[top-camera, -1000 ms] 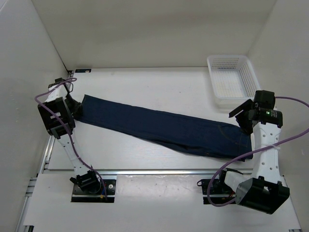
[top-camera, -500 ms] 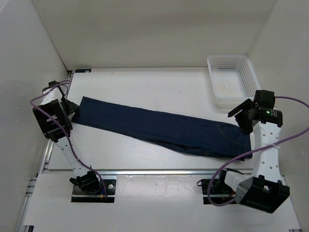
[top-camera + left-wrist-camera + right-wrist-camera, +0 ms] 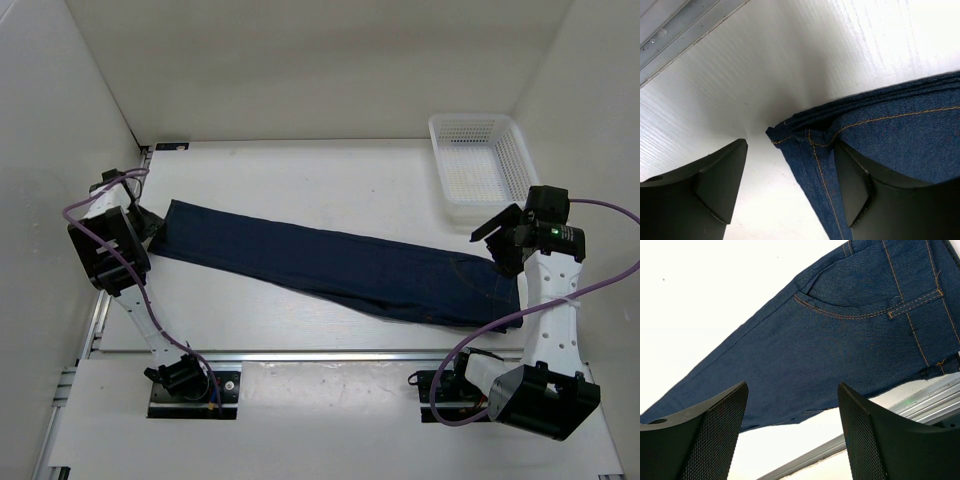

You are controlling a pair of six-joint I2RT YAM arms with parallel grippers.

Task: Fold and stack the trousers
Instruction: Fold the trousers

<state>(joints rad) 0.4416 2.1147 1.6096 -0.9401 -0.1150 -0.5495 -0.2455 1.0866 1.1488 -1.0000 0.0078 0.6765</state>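
The trousers (image 3: 330,262) are laid flat, diagonally across the table (image 3: 300,180). The left end effector (image 3: 790,165) is found open astride the hem corner, nothing gripped; the right end effector (image 3: 792,410) open over the waist, empty

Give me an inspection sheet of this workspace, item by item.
Surface: white table, no stains seen.
Job's things: trousers folded lengthwise, lying flat, diagonal from left rear to right near.
Clutter: white mesh basket at right rear, apart from the trousers.
Grippers: left gripper open, hem corner between its fingers; right gripper open above the pocket end.
Cables: purple cables loop along both arms.
Surroundings: white walls; metal rail at near edge.
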